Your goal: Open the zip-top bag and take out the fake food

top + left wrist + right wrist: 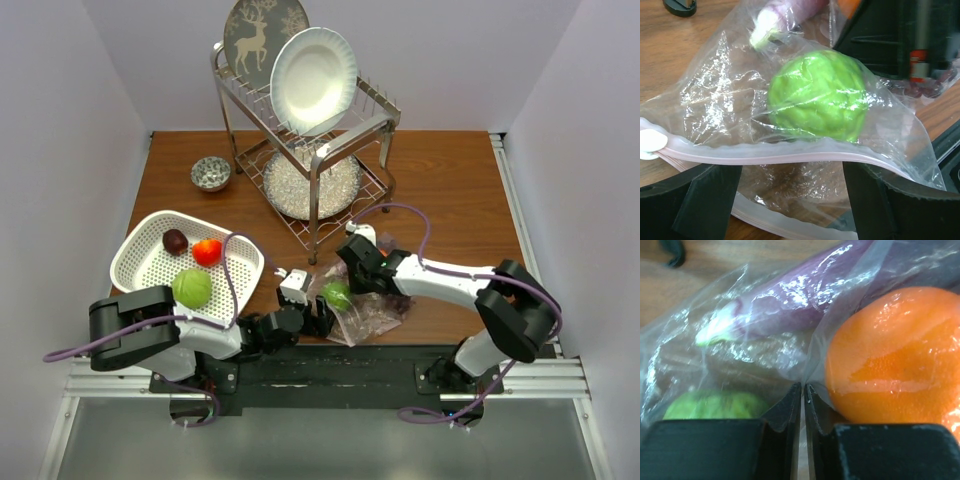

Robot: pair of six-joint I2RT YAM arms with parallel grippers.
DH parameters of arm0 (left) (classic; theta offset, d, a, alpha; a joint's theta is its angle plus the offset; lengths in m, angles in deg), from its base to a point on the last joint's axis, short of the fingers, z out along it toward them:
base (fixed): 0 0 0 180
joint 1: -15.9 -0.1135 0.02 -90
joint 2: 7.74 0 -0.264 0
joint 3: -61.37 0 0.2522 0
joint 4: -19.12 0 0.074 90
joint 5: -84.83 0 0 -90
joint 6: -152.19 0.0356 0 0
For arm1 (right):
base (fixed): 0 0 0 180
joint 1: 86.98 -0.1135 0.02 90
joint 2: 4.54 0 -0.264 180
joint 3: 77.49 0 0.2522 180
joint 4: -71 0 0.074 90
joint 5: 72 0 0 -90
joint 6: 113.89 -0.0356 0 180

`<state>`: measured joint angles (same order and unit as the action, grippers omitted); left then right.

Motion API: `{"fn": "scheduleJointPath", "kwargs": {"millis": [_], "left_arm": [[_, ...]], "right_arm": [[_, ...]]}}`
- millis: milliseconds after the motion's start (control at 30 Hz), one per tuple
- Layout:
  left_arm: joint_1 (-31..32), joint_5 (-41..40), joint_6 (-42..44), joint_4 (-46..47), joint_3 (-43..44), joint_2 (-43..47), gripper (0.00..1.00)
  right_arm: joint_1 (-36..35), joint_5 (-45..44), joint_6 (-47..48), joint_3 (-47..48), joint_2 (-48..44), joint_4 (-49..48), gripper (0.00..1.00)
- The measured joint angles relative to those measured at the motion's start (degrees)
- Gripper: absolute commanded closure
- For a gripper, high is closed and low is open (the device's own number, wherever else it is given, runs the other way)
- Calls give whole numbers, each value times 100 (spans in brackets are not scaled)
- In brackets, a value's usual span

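On brown wood tabletop from above, noting zip-top bag (372, 312) lying at near edge between left gripper (318, 318) and right gripper (362, 285), with fake food (192, 288) sitting in white basket (140, 262). Moving to left wrist: seeing fingers (705, 200) spread wide, gripping nothing, with pink zip strip (790, 157) draped across them and green fruit (815, 95) bulging inside. Moving to right wrist: seeing fingers (785, 415) clenched on thin film beside orange (890, 355) and purple piece (790, 305); judging zip-top bag limp, slippery, light, so favouring stiffer zip strip for hold.

Clear zip-top bag (715, 95) of thin, crinkled, glossy plastic; its pink zip strip (790, 156) looks duller. Inside, a matt, lumpy green ball (815, 95) and a shiny, finely dimpled orange fruit (890, 355). Smooth brown wooden table (450, 190), white perforated plastic basket (150, 262), shiny metal wire rack (312, 215).
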<state>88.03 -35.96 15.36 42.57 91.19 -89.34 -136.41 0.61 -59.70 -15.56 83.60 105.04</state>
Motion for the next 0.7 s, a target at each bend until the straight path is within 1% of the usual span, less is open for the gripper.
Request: {"fn": "scheduleJointPath", "kwargs": {"millis": [167, 200, 367, 600, 700], "left_arm": [[0, -74, 92, -7, 85, -52, 11], [0, -101, 116, -9, 144, -85, 9], [0, -199, 304, -7, 424, -188, 7], [0, -400, 560, -35, 726, -501, 7], [0, -487, 610, -85, 789, -621, 8]], "right_arm": [[4, 396, 190, -219, -509, -15, 83], [7, 501, 236, -245, -579, -26, 81], [-17, 857, 444, -337, -636, -107, 72], [-90, 1036, 682, -446, -636, -136, 67], [-157, 1073, 776, -448, -640, -133, 68]]}}
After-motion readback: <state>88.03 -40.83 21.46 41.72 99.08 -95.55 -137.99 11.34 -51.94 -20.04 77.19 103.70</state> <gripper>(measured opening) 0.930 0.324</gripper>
